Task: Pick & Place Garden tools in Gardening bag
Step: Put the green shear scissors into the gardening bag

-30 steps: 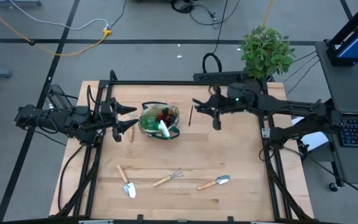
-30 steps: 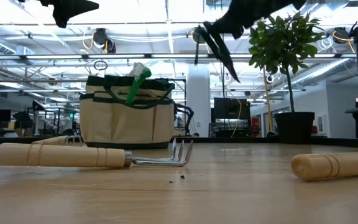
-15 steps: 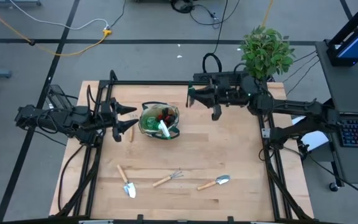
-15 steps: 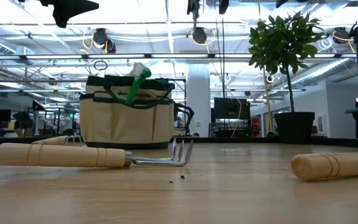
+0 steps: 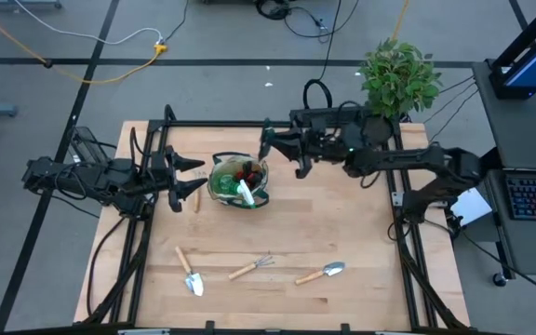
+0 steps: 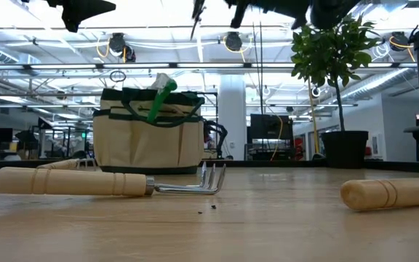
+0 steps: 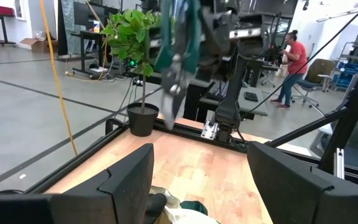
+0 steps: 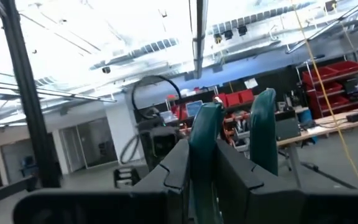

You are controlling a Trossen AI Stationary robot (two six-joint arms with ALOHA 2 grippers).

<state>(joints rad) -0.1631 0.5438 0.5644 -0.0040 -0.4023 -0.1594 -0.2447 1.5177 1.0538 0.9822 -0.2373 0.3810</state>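
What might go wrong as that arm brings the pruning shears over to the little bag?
1. The right gripper pinches the green-handled pruning shears high above the table; they may slip or tilt and miss the gardening bag.
2. The green spray bottle pokes out of the bag, so the shears may catch on it and bounce out.
3. The open left gripper hovers right beside the bag; the arms may bump.

Large open robotics lab or workshop: grey concrete floor [image 5: 203, 37] with trailing cables, exposed ceiling pipes [image 6: 64, 67] and strip lights, red storage bins [image 8: 328, 78], computer desks, office chairs [image 7: 319, 68], a person [image 7: 291, 59] walking.
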